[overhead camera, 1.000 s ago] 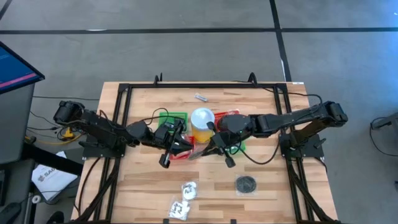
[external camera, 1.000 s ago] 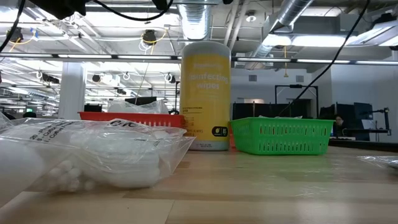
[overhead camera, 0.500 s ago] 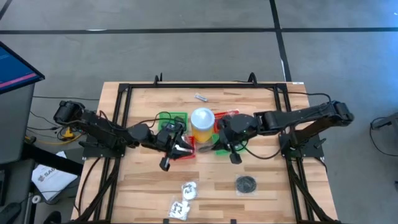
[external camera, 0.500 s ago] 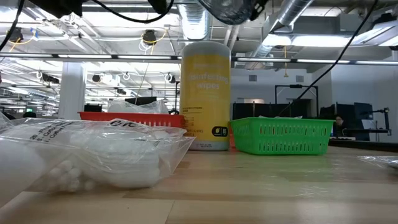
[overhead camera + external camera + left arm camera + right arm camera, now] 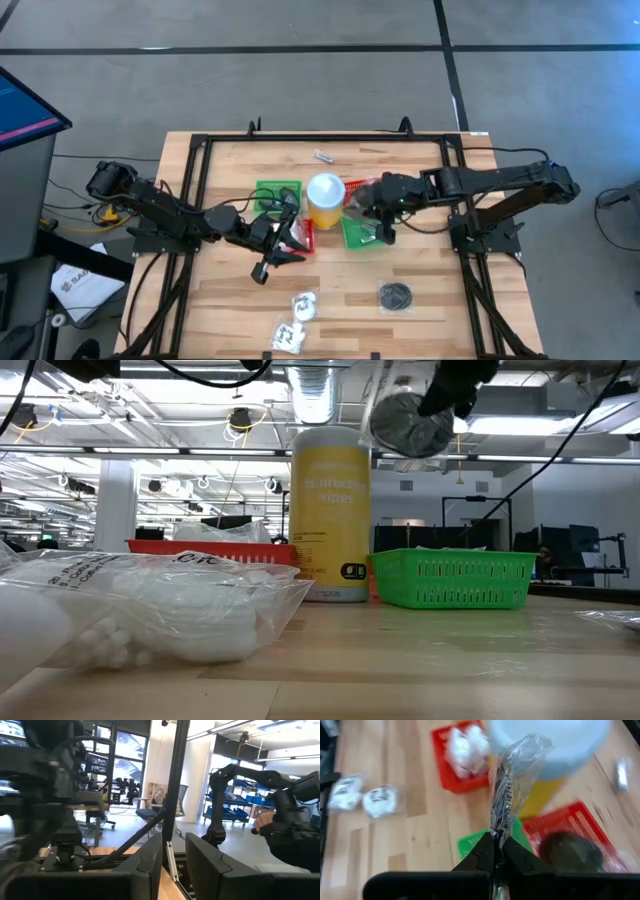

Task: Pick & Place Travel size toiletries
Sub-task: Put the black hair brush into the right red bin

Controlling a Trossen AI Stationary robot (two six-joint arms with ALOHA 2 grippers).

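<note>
Hanging from clenched right gripper (image 5: 494, 851), clear bag of dark pieces (image 5: 512, 785), long axis vertical, above green basket (image 5: 357, 232) right of frame centre; left gripper (image 5: 283, 250) slightly parted, empty, lower left of centre

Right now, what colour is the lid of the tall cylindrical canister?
White lid on a yellow body; the high view shows it best.

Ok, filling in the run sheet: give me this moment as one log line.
right gripper: jaws shut on clear bag, lifted | below: green basket | left gripper: near red basket, holding nothing visible
</note>
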